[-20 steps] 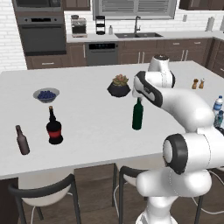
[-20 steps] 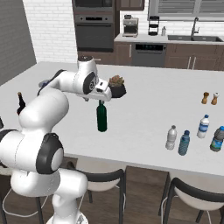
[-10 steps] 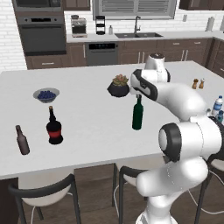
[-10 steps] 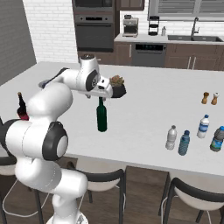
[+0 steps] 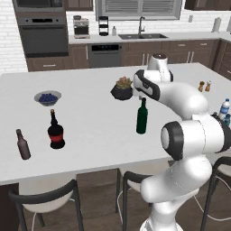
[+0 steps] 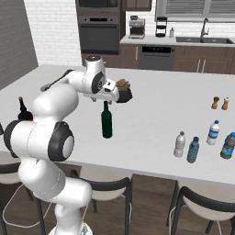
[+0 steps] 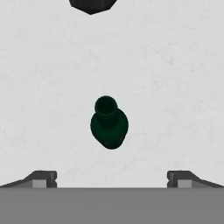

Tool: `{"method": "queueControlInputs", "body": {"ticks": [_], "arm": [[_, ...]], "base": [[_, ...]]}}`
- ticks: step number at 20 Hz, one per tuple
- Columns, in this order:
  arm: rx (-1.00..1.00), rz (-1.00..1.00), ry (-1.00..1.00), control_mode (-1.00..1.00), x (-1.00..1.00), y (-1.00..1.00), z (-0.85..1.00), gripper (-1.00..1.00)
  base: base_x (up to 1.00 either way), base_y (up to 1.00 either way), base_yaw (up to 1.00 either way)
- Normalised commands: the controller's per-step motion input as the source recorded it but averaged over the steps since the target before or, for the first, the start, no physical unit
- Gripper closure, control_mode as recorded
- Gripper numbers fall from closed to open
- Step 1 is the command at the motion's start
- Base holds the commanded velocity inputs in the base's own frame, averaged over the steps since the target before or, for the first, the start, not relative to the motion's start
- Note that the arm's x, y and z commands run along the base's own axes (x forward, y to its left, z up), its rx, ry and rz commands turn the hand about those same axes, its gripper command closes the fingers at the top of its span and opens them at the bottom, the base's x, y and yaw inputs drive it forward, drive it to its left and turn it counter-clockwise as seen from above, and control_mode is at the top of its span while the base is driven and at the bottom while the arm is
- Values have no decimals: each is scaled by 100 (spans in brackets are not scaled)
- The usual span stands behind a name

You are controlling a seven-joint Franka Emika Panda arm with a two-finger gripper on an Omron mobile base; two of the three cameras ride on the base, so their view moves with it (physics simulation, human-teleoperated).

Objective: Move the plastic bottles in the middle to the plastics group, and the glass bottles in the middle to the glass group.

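The tall dark green glass bottle (image 5: 142,118) (image 6: 106,123) stands upright mid-counter. My gripper (image 5: 141,95) (image 6: 107,98) hangs open just above its neck. In the hand view I look straight down on the green bottle (image 7: 109,123), which is a little ahead of the gripper (image 7: 111,179), with both fingertips (image 7: 43,178) wide apart. Two plastic bottles, a clear one (image 6: 179,144) and a blue one (image 6: 193,150), stand at the counter's right. Beyond them is the whitish blue-banded bottle (image 6: 213,133) of the plastics group. The glass group, a black red-labelled bottle (image 5: 55,131) and a brown bottle (image 5: 22,145), is at the left.
A dark pot with a plant (image 5: 122,89) (image 6: 123,92) sits just behind the green bottle. A bowl of blueberries lies far left; two shakers (image 5: 204,85) (image 6: 220,103) stand far right. Another bluish bottle (image 6: 227,146) is at the right edge. Stools line the counter's near side.
The hand has shifted a little sideways and now sits over the green bottle's neck. The jaws stayed open. No bottle has moved.
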Motion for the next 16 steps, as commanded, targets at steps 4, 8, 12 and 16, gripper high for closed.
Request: {"method": "queueControlInputs", "body": {"ticks": [4,8,12,16], "arm": [[0,0,0,-100,4,0,-11,-100],[0,0,0,-100,11,0,-20,-100],[0,1,0,-100,16,0,-21,-100],[0,1,0,-100,15,0,-8,-100]], "base": [[0,0,0],[0,0,0],[0,0,0],[0,0,0]]}}
